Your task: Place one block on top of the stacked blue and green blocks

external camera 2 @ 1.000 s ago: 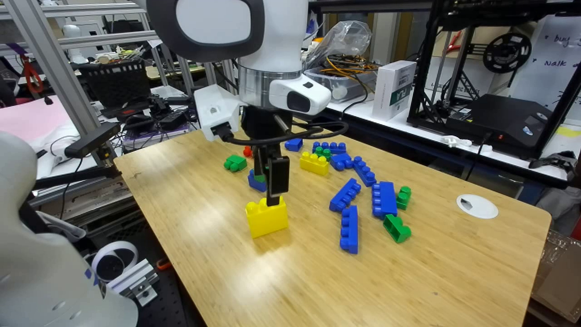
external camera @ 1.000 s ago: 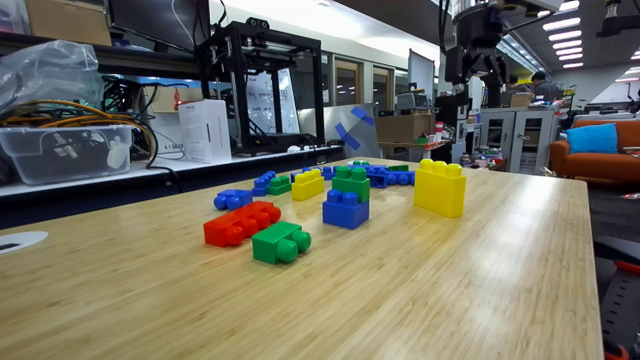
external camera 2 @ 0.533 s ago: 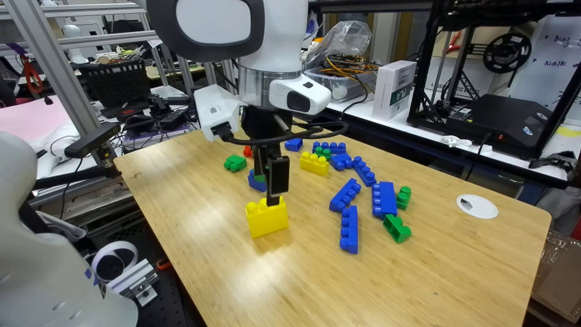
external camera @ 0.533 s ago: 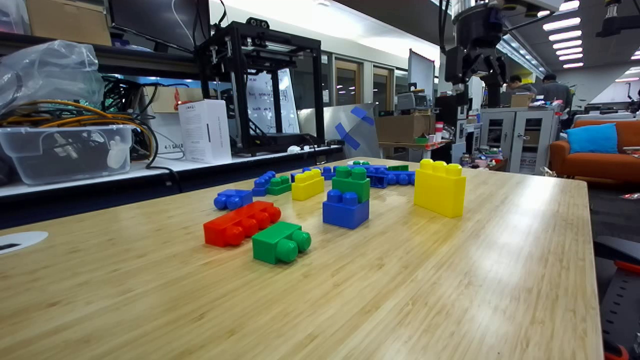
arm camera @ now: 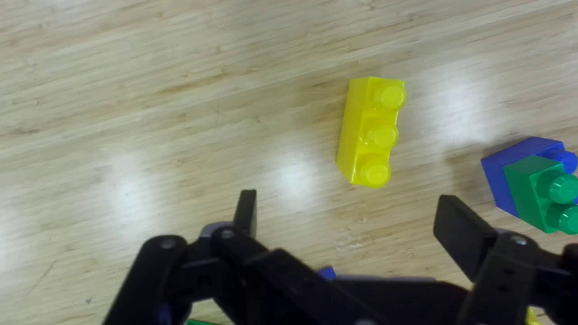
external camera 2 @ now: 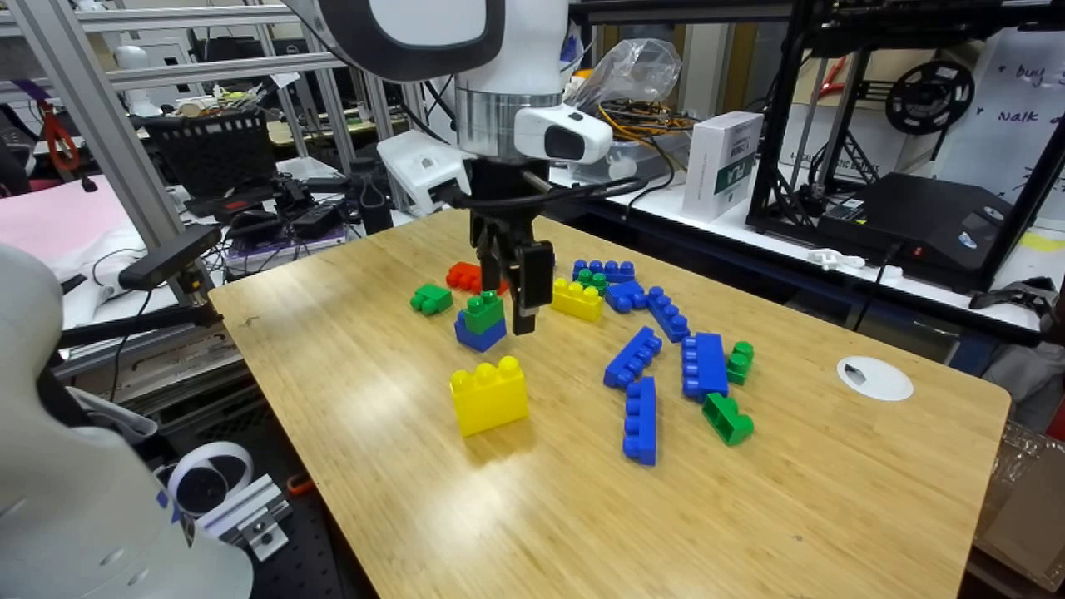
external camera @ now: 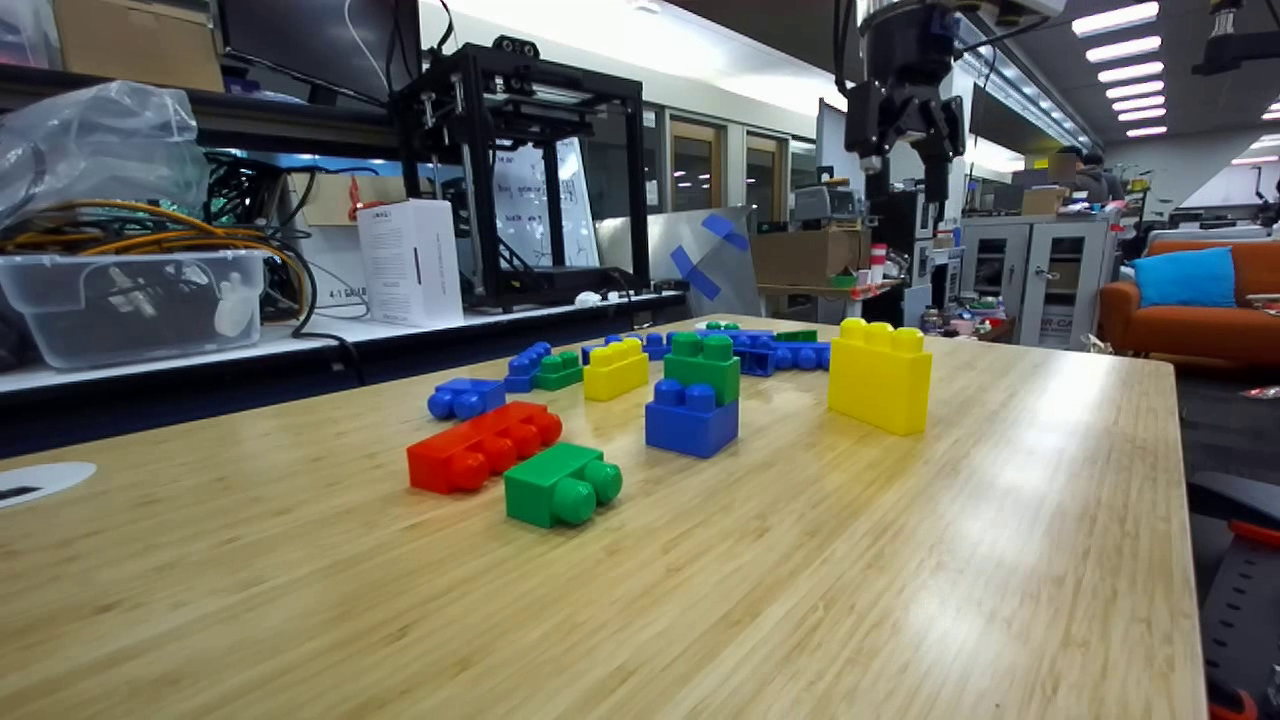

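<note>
Hand (arm camera: 347, 207) wide, empty, above tabletop (external camera 2: 749, 499). Blue-green stack (external camera 2: 482, 316) untopped. Likely pre-grasp step; next calls for aligning over, then gripping, perhaps tall yellow block (external camera 2: 489, 401).

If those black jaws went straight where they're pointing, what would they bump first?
Probably the large yellow block: the open jaws point down, and one side seems to hang above it. Depth is hard to judge, so they might just miss and reach the wooden table.

Ceiling lights (external camera: 1129, 73) glow; pale glare spots the tabletop (external camera 2: 557, 399).
</note>
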